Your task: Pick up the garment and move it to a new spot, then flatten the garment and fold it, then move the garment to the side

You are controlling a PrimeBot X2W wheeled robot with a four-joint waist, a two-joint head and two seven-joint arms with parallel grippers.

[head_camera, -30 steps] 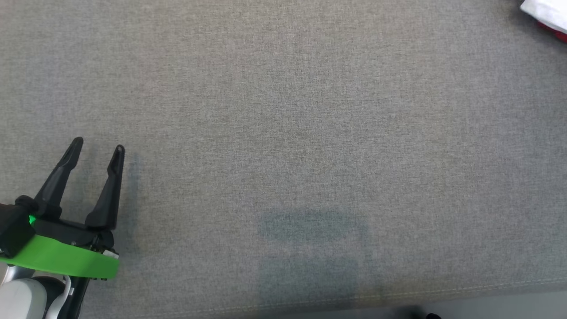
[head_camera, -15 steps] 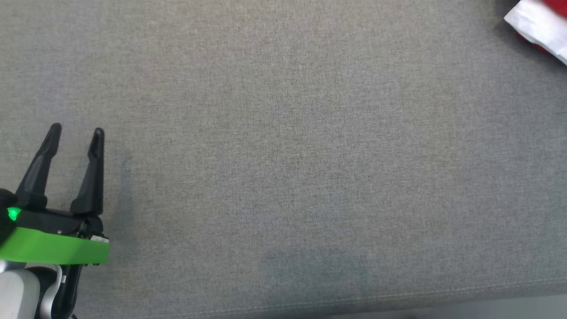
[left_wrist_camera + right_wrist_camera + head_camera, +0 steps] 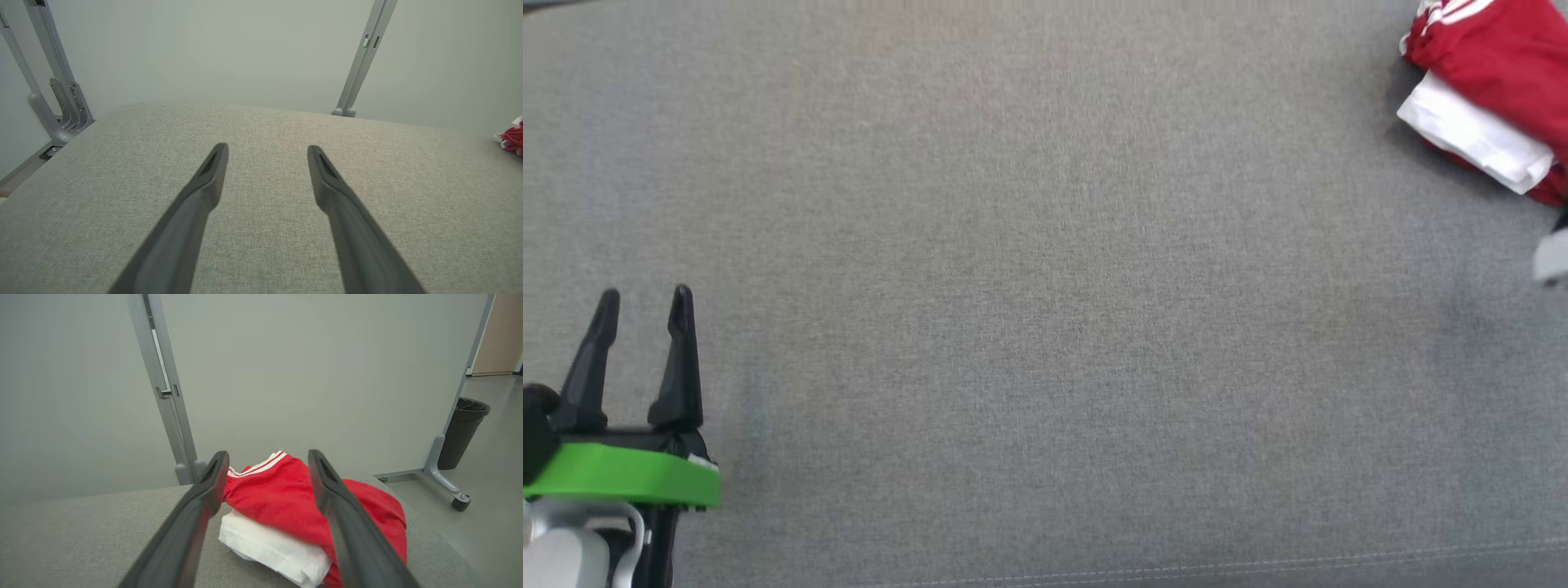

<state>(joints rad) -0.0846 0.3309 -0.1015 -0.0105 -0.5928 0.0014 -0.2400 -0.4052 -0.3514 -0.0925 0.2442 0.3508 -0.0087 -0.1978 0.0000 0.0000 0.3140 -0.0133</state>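
The garment is a crumpled red shirt with a white sleeve and striped trim, lying at the far right of the grey surface. In the right wrist view the garment lies just beyond my right gripper, which is open and points at it with nothing gripped. My left gripper stands open at the lower left, far from the shirt. In the left wrist view, the left gripper hovers over bare fabric and the garment peeks in at the right edge.
The grey fabric surface has a stitched front edge. Behind it stands a pale partition on metal posts. A black waste bin sits on the floor to the right. Another post rises behind the surface.
The head camera has shifted, so much more of the garment shows at the top right. My left gripper stays open at the lower left.
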